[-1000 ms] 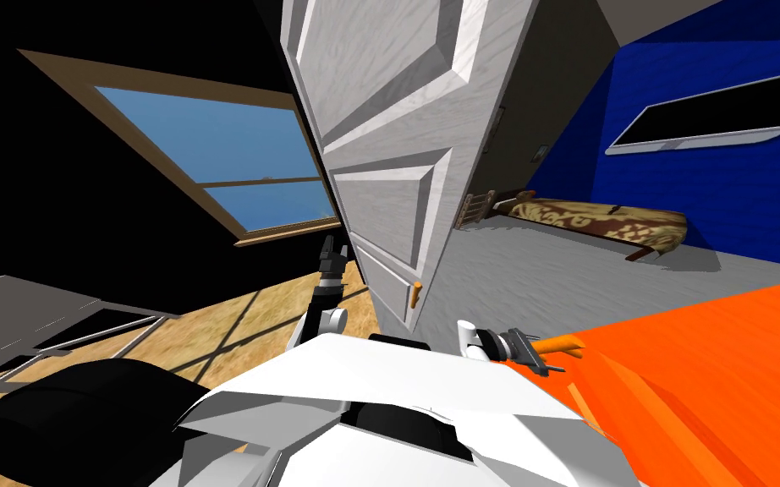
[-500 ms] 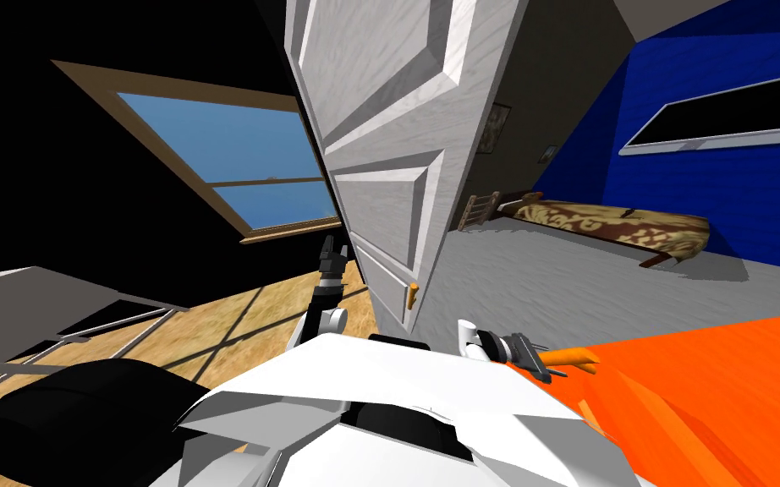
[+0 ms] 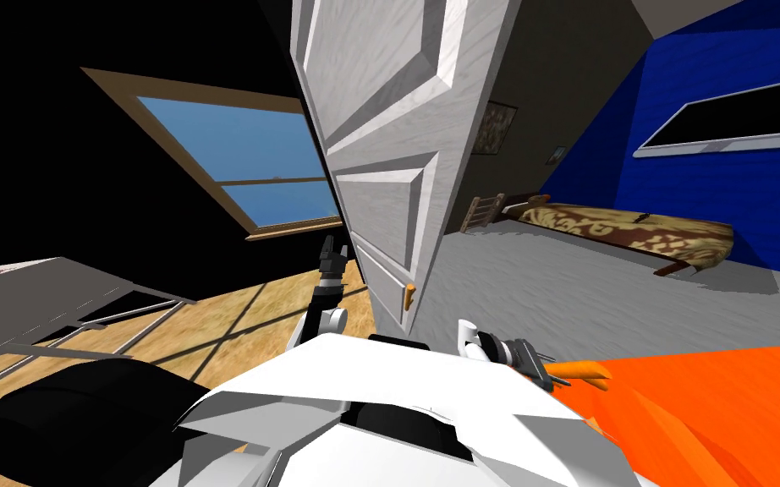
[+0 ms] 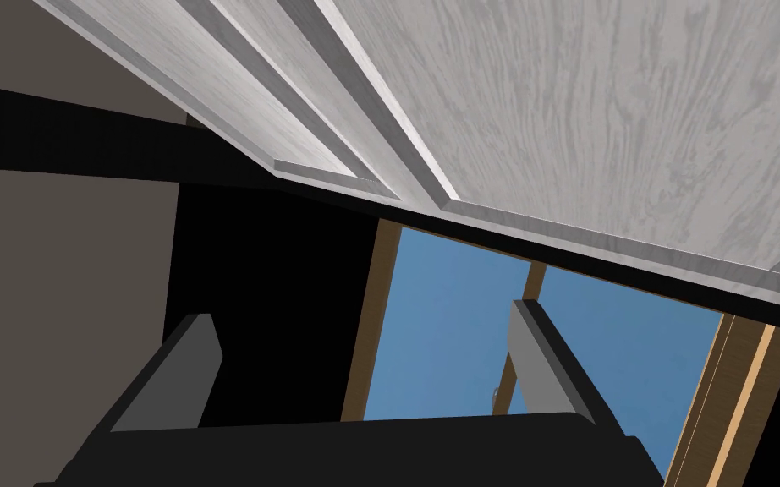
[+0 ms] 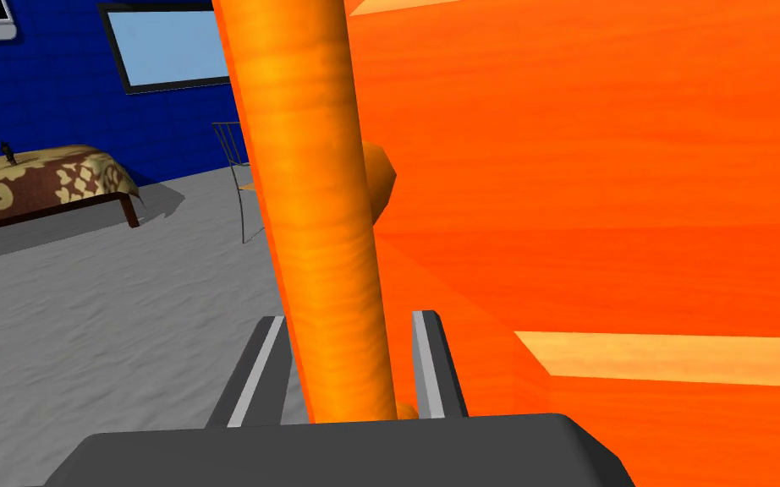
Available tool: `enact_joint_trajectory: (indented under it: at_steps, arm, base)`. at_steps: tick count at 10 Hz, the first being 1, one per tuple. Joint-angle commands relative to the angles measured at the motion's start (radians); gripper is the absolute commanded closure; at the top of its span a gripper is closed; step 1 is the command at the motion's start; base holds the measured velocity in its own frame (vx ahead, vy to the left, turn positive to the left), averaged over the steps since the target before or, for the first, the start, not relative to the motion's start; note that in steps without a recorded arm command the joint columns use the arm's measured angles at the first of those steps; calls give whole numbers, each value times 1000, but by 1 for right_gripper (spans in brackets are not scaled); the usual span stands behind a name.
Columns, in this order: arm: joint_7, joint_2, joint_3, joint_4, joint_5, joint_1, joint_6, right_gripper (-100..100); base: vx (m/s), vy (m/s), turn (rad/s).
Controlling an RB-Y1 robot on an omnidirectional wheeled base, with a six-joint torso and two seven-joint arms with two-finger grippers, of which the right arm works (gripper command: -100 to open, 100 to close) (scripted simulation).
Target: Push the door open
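Fingers (image 5: 431,363) of R gripper (image 5: 348,317) pinch the orange handle (image 5: 321,211), pressed on both its sides, prob. so the push can steer the orange door (image 5: 634,211). Handle runs along that door's edge. L gripper (image 4: 361,317) is empty w/ fingers spread, close beside the pale panelled door (image 4: 591,110), likely parked out of the way. Head view gives the layout: orange door lower right, pale door centre. R wrist view adds the grip itself.
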Motion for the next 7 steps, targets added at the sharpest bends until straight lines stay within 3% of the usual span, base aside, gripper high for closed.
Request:
enact_joint_trajectory:
  at_steps: [1, 4, 5, 7]
  arm:
    - [-2, 4, -25, 17, -20, 1, -41, 100]
    - [4, 17, -56, 32, -52, -11, -80, 100]
    - [4, 17, -56, 32, -52, -11, -80, 100]
    - [9, 30, -84, 46, -80, -22, -117, 100]
  base:
    - [18, -112, 88]
    - [14, -112, 73]
    - [10, -64, 33]
    - [12, -113, 91]
